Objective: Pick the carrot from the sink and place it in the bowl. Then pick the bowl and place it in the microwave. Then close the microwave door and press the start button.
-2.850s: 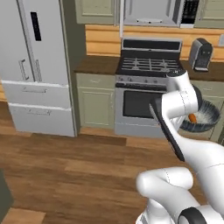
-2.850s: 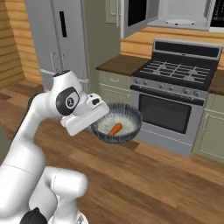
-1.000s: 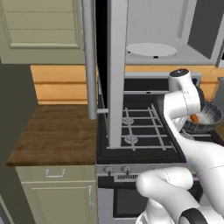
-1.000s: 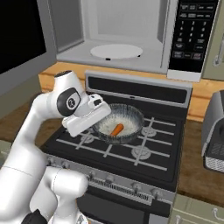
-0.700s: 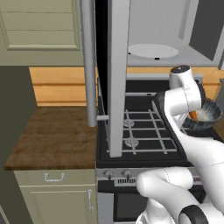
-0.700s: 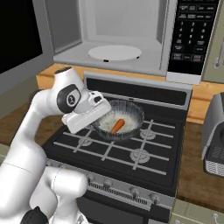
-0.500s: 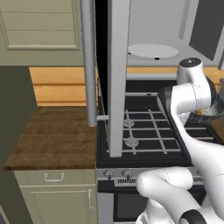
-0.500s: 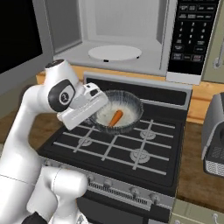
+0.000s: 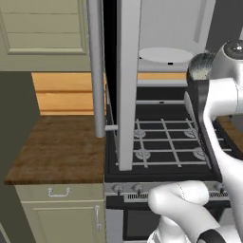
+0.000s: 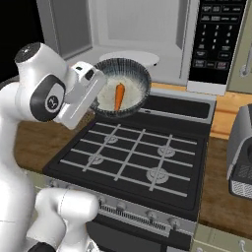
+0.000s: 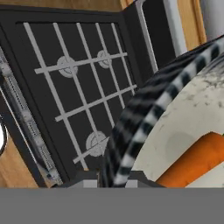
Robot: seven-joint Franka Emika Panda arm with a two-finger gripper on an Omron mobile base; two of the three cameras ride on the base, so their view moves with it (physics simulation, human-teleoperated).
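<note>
The dark ribbed bowl (image 10: 132,74) hangs tilted in front of the open microwave (image 10: 132,30), just below its white turntable (image 10: 132,57). The orange carrot (image 10: 119,96) lies inside the bowl, also seen as the carrot (image 11: 195,160) in the hand view. My gripper (image 10: 97,84) is shut on the bowl's left rim; the gripper (image 11: 112,177) pinches the bowl rim (image 11: 144,114) at the bottom of the hand view. The microwave door (image 9: 128,80) stands swung open, edge-on, with its bar handle (image 9: 95,66). The bowl (image 9: 201,66) peeks out behind my arm. The sink is out of view.
The black gas stove (image 10: 139,153) lies under the bowl. The microwave's control panel (image 10: 211,42) is to the right of the opening. A wooden counter (image 9: 61,147) sits left of the stove, and a grey appliance (image 10: 243,152) stands at the far right.
The arm has raised the bowl with the carrot from just above the stove grates up to the microwave's opening, and the bowl now tilts more. The gripper stayed shut.
</note>
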